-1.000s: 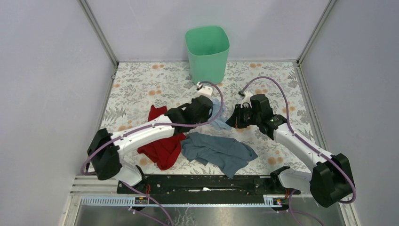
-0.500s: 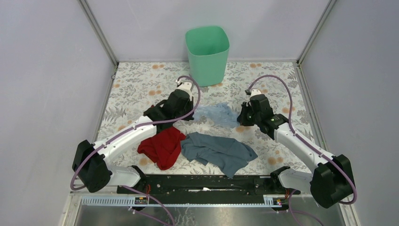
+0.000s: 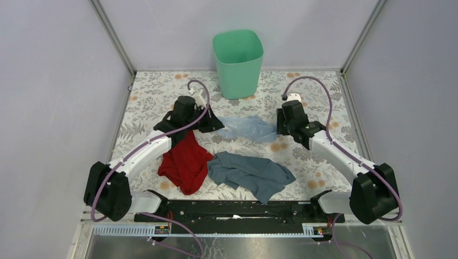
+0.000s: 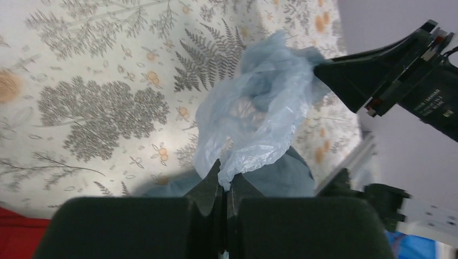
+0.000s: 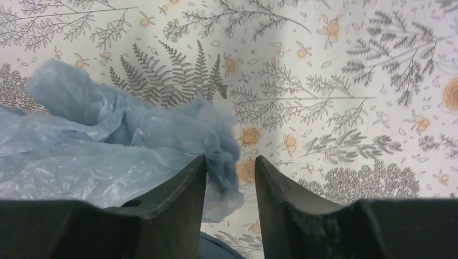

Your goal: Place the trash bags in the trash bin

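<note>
our left gripper [image 4: 224,182] clamps one end of the trash bag [image 3: 247,128]; it runs lengthwise to our right gripper [image 5: 230,162], jaws apart astride the other end, trash bin [image 3: 238,62] beyond both.

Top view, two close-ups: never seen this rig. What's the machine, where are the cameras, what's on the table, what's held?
Two robots: a left arm and a right arm, bolted at the table's near edge. The wide picture comes from a fixed camera above and behind them; each close-up from a wrist camera. On the table lie a red cloth and a grey-blue cloth; a pale-blue trash bag is held up above it; a mint-green bin stands at the back. The left fingers are shut on the bag. The right fingers stand apart around its other end.
</note>
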You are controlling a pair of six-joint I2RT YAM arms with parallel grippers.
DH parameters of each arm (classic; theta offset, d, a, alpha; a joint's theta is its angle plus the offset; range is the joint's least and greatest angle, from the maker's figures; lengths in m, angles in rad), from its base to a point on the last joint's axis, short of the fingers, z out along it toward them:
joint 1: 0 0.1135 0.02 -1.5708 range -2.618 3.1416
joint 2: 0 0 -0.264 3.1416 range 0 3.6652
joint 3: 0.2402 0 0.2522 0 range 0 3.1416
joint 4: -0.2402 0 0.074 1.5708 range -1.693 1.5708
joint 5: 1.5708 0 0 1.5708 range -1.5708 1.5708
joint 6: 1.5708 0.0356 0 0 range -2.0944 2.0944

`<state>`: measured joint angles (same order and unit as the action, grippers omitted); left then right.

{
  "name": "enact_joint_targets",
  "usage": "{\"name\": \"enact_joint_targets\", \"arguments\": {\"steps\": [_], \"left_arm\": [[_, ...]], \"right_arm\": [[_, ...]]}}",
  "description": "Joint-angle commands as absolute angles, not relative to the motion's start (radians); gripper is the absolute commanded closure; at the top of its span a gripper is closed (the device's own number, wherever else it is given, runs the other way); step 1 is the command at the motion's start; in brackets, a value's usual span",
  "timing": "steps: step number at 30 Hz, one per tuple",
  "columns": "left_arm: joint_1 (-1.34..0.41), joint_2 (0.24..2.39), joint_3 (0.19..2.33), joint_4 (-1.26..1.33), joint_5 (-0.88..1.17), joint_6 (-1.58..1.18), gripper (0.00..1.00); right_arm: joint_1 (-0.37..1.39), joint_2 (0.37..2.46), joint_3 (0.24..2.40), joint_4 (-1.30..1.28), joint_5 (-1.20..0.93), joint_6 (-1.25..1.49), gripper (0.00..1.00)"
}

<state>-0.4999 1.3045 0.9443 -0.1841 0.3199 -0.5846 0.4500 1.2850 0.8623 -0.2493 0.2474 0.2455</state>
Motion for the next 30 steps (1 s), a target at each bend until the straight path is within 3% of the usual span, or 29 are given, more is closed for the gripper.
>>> {"name": "enact_joint_targets", "arguments": {"steps": [1,4,8,17,22,30], "left_arm": [[-0.385,1.298,0.838,0.076,0.603,-0.786,1.00],[-0.325,1.279,0.793,0.114,0.591,-0.857,1.00],[-0.372,1.278,0.805,0.100,0.535,-0.892,1.00],[-0.642,1.247,0.782,0.295,0.217,-1.161,1.00],[-0.643,1.293,0.781,0.374,0.249,-1.268,1.00],[-0.644,1.297,0.751,0.408,0.276,-1.312,1.00]], "right_arm": [[0.454,1.341,0.985,-0.290,0.274,0.200,0.51],[0.454,1.371,1.043,-0.362,0.241,0.191,0.36],[0.494,1.298,1.014,-0.321,0.018,0.186,0.19],[0.686,1.145,0.911,-0.126,-0.368,0.283,0.10],[0.799,1.140,0.874,-0.038,-0.272,0.244,0.10],[0.953,1.183,0.914,-0.018,0.172,0.209,0.17]]}}
